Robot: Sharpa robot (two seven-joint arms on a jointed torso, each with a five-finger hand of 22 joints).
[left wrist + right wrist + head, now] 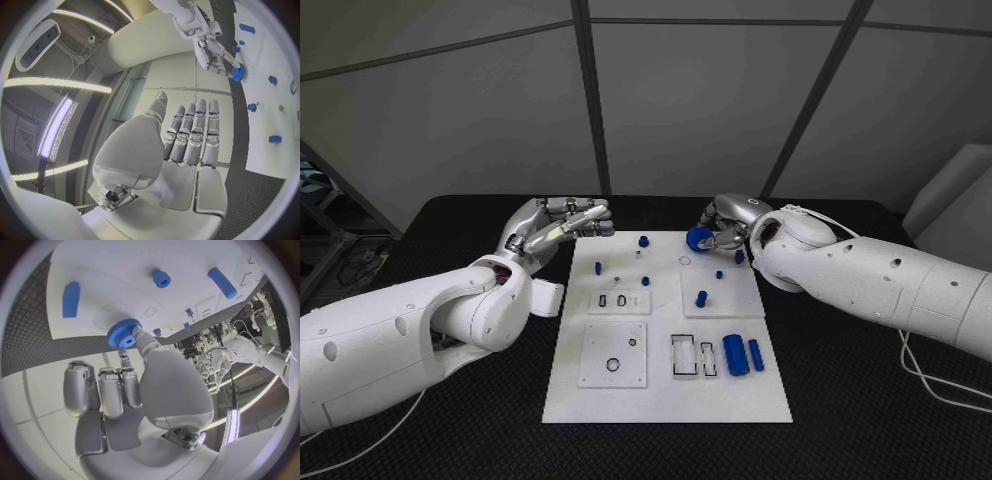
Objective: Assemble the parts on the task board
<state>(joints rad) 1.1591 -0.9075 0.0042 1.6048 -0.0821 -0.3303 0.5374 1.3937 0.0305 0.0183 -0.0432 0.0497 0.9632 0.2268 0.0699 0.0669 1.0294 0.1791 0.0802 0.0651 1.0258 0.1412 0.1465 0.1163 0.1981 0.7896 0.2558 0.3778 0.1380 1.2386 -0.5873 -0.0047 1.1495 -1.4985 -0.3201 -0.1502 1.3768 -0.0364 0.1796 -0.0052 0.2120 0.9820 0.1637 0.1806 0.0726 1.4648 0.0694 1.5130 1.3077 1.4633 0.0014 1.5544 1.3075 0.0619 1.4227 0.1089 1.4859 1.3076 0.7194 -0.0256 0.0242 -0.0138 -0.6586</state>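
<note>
Two silver robot hands are working over the white plastic task board [668, 395]: right robot hand [721, 232] pinching a blue toothed gear [698, 238] above its far edge, needing level seating, left robot hand [560, 228] hovering empty, fingers straight.

White task board [668, 400] on black table [862, 400]

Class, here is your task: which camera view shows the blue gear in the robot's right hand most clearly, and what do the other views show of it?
The right wrist view: the blue gear appears close, teeth and centre hole plain, pinched by the right hand. The head view shows it as a small blue disc at the task board's far edge. The left wrist view shows it distant.
</note>
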